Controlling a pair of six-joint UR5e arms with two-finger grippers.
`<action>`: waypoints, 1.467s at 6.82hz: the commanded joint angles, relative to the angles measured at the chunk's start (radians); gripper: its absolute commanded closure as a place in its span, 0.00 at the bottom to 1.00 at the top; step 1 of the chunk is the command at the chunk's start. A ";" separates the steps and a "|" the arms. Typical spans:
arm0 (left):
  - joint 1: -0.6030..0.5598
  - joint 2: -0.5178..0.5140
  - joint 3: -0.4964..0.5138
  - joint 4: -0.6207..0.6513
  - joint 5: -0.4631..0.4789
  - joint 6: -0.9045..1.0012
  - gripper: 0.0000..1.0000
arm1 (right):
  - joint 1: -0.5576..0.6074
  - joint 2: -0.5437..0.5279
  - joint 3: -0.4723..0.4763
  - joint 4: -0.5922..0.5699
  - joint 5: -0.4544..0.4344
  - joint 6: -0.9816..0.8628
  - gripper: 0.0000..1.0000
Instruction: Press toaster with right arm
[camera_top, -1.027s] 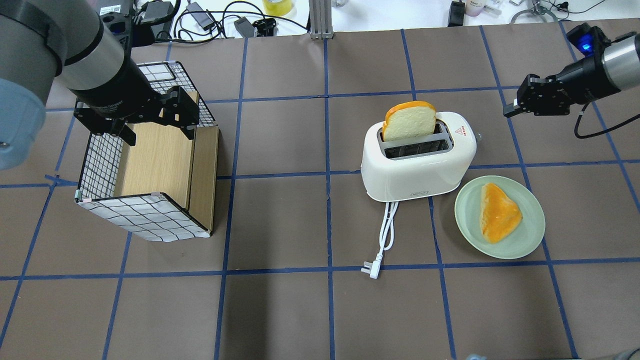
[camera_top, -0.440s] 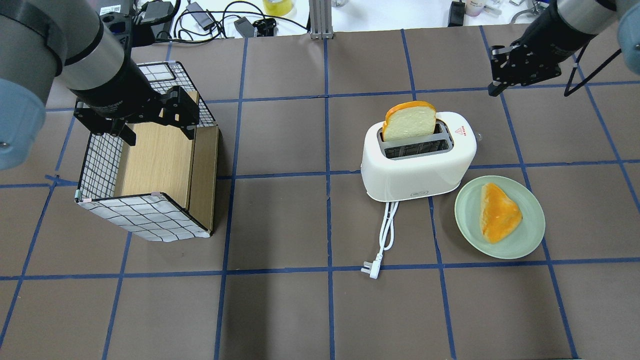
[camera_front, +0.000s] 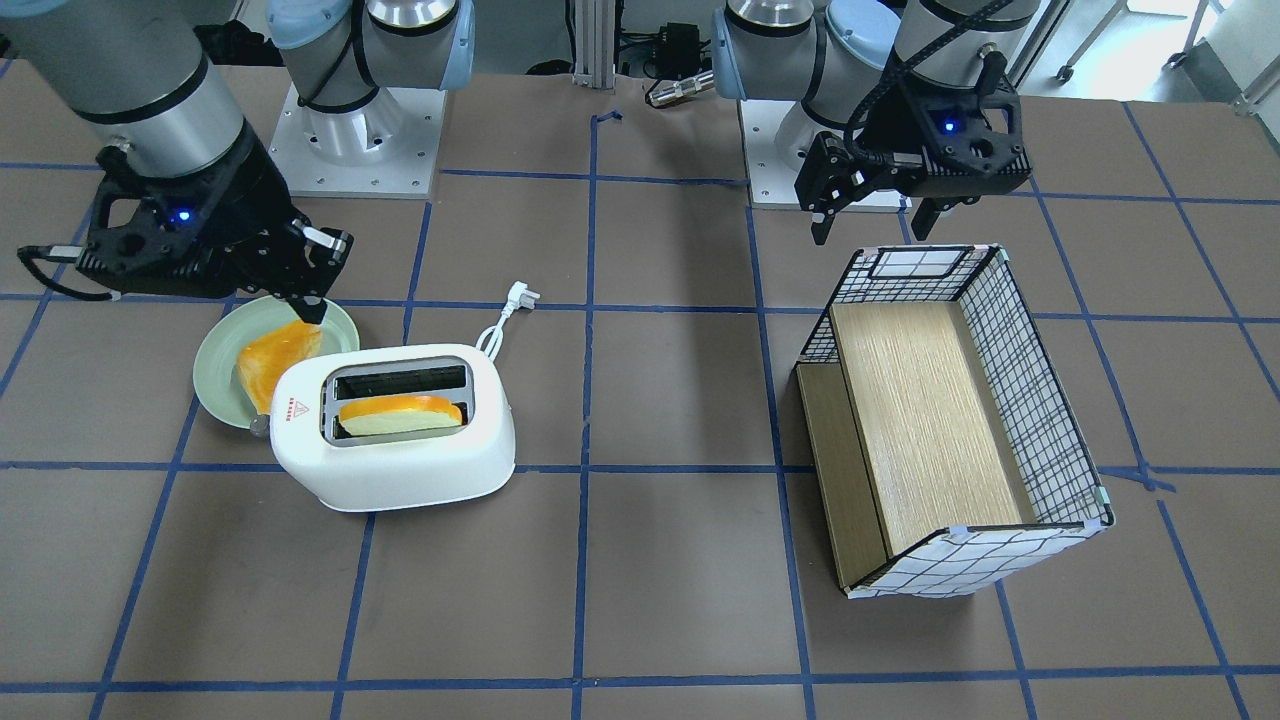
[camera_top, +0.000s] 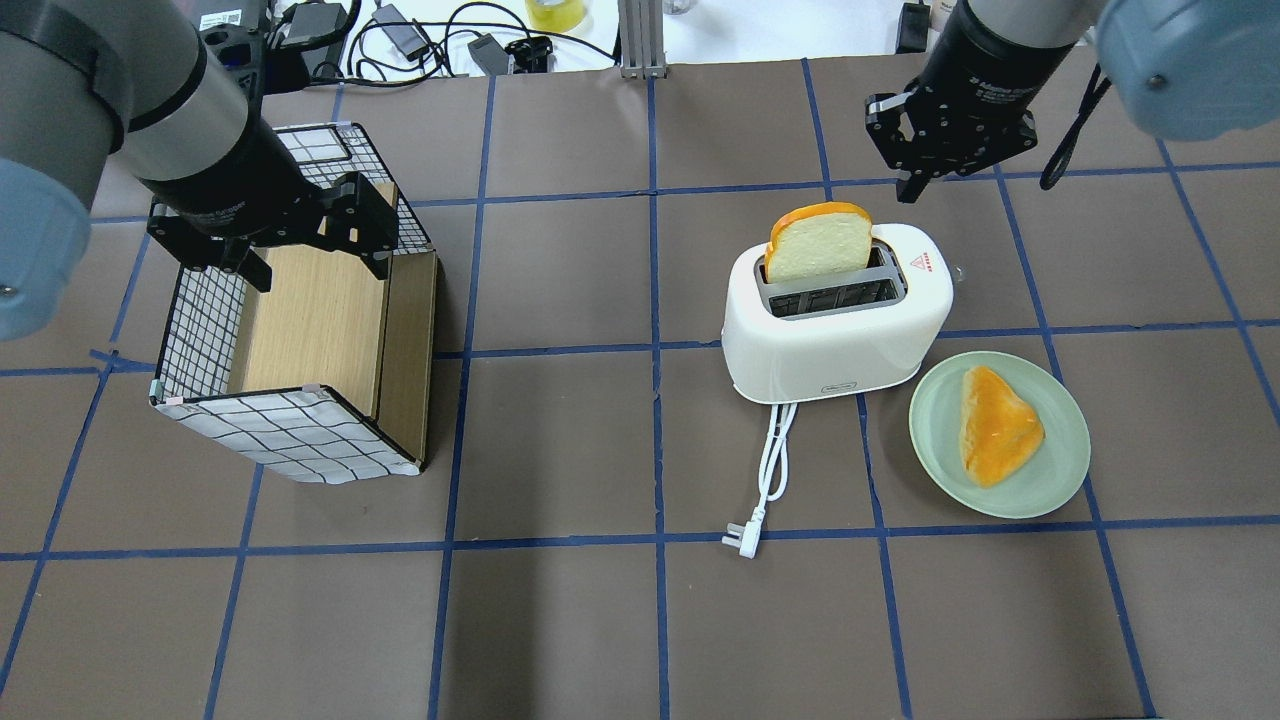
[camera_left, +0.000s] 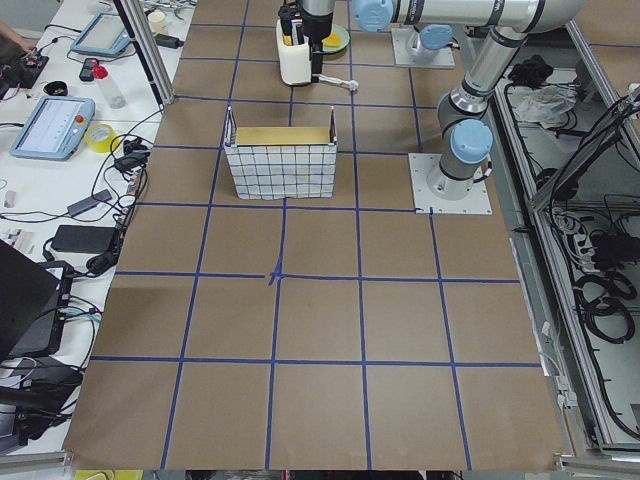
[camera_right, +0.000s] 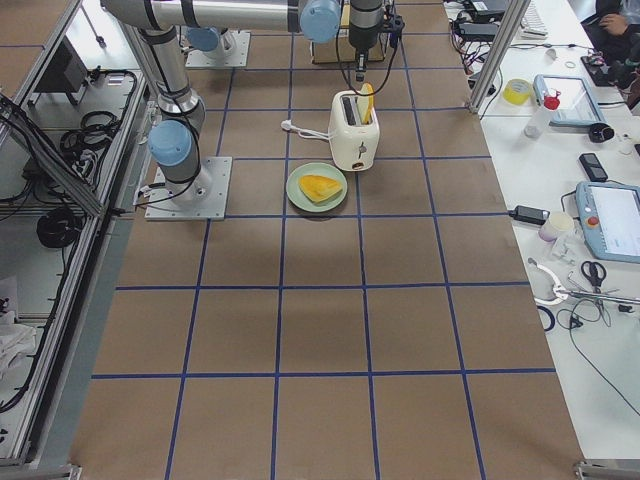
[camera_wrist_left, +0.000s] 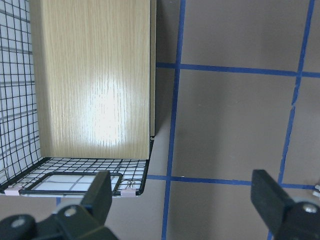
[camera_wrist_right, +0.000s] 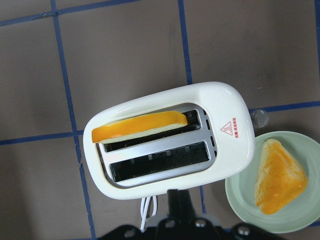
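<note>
The white toaster (camera_top: 835, 320) stands right of the table's middle, with a bread slice (camera_top: 820, 243) upright in its far slot. Its small grey lever (camera_top: 957, 270) sticks out of the right end, below the red triangle sticker. My right gripper (camera_top: 912, 188) is shut and empty. It hangs well above the toaster's right end and points down, touching nothing. The right wrist view looks straight down on the toaster (camera_wrist_right: 165, 140) and the lever (camera_wrist_right: 259, 118). My left gripper (camera_top: 320, 255) is open and empty above the basket.
A pale green plate (camera_top: 940, 420) with a toast piece (camera_top: 995, 425) lies to the right of the toaster, slightly nearer the robot. The cord and plug (camera_top: 745, 540) trail towards the robot. A grid-patterned basket (camera_top: 290, 430) with a wooden board lies on its side at the left.
My right arm has swung from the table's right edge leftward to above the toaster's right end, its gripper turning to point down. The left arm, toaster and bread have not moved.
</note>
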 joint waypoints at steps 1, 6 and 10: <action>0.000 0.000 0.000 0.000 0.000 0.000 0.00 | 0.037 -0.013 -0.087 0.151 -0.073 0.060 1.00; 0.000 0.000 0.000 0.000 0.001 0.000 0.00 | 0.037 -0.001 -0.072 0.035 -0.114 -0.004 0.00; 0.000 0.000 0.000 0.000 0.002 0.000 0.00 | 0.037 -0.001 -0.072 0.033 -0.111 -0.007 0.00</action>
